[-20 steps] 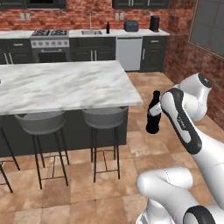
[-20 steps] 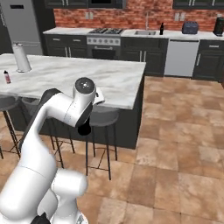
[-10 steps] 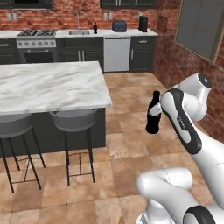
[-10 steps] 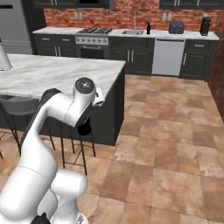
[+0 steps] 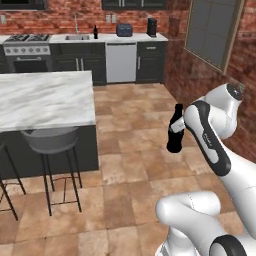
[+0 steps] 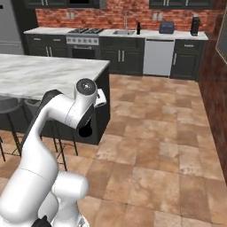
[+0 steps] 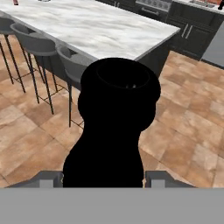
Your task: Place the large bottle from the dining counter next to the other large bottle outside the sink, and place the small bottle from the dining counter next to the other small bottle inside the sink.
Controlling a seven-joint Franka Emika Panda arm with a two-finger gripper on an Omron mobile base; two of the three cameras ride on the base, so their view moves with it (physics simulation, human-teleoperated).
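Aloft, end effector clamped partway on the large black bottle, upright over tile floor, beyond marble table.

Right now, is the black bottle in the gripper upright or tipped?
Upright: the black bottle stands with its neck up in the gripper, above the floor.
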